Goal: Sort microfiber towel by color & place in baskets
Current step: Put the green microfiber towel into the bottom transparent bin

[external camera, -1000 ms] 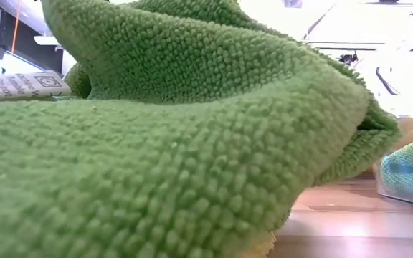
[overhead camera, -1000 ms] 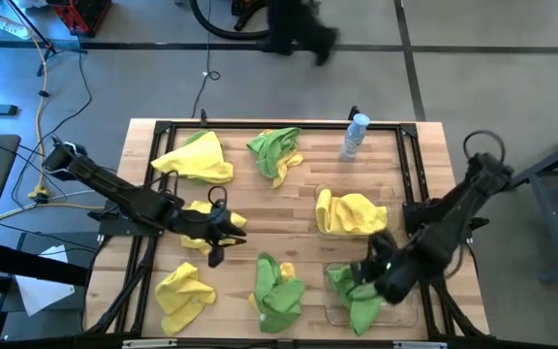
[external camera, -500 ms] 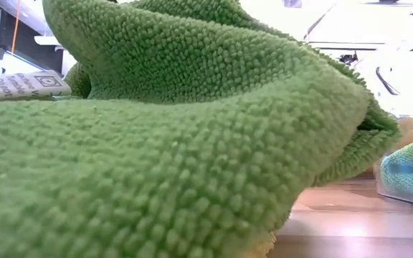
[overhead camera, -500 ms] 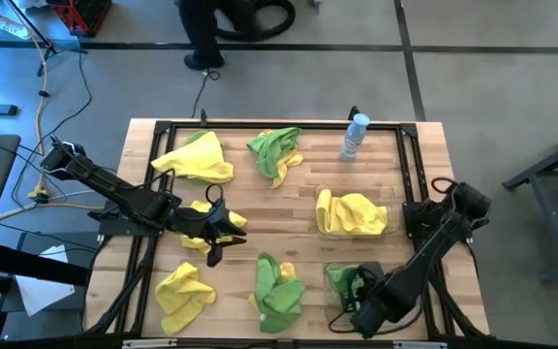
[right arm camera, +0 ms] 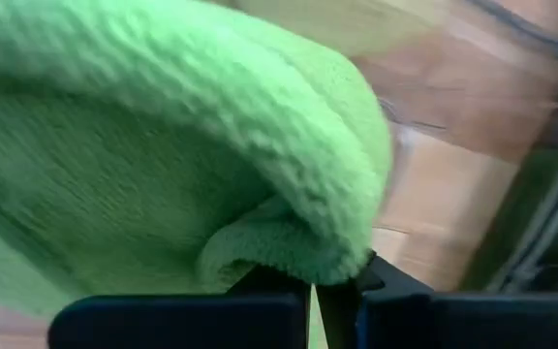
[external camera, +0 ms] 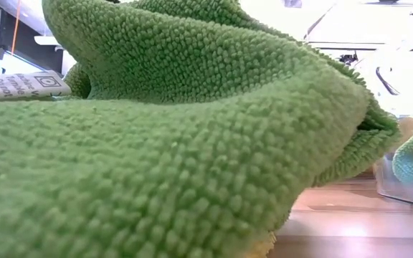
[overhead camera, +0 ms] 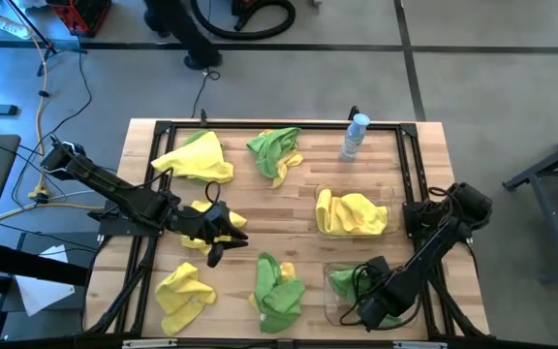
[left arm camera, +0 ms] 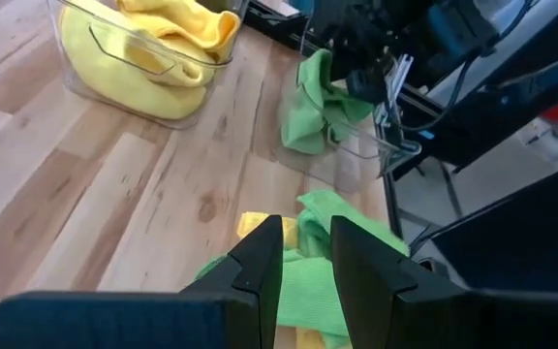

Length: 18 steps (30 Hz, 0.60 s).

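Note:
My right gripper is over the near clear basket at the table's right and is shut on the green towel inside it. The far basket holds a yellow towel. My left gripper hovers left of the table's middle above a rumpled yellow towel, its fingers a little apart with nothing between them. It points toward a green and yellow towel and the baskets. A green towel fills most of the low view. My right gripper pinches a rounded fold of the green towel between its two fingertips. The fold bulges just beyond the fingers. The rest of the towel lies in the near basket. The gripper body hides the contact in the high view.
Loose towels lie around: yellow at far left, green with yellow at far middle, yellow at near left, green over yellow at near middle. A clear bottle with a blue cap stands far right. A black frame borders the table.
My right gripper has gone toward the table's near edge and dropped lower over the near basket. The green towel there has bunched into a smaller heap. In the low view, its side now stands lower in the basket.

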### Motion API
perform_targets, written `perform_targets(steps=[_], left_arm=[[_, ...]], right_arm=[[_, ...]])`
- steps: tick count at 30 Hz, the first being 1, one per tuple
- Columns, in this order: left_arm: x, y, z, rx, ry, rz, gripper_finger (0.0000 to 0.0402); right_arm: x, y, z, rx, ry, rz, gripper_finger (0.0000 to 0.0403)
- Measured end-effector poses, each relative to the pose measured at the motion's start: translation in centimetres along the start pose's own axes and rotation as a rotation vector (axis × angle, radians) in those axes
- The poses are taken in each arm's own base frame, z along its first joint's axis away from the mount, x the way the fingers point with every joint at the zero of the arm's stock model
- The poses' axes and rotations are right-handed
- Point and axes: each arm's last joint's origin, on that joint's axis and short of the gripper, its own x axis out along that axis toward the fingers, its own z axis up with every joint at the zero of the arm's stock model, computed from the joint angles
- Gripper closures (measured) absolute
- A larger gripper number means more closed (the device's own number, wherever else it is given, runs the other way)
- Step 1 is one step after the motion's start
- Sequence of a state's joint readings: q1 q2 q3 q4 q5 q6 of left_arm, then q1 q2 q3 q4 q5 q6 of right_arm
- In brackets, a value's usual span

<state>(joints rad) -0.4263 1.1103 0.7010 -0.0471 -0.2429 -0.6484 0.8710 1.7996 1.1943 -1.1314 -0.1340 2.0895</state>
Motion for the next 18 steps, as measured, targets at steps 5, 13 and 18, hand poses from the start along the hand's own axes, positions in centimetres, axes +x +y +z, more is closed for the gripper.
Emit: perform_targets(steps=[5, 13, 18], left_arm=[[0.0, 0.0, 0.0, -0.046, -0.002, 0.001, 0.0326], [0.0, 0.0, 0.1, -0.058, -0.006, -0.001, 0.0326], [0.0, 0.1, -0.1, 0.052, 0.009, 0.011, 0.0326]], right_arm=[[-3.2, -1.3, -0.8, -0.041, -0.029, 0.050, 0.0396], [-7.4, -3.0, -1.6, -0.098, -0.191, 0.293, 0.0396], [-7.7, -2.9, -1.7, -0.187, -0.207, 0.310, 0.0396]])
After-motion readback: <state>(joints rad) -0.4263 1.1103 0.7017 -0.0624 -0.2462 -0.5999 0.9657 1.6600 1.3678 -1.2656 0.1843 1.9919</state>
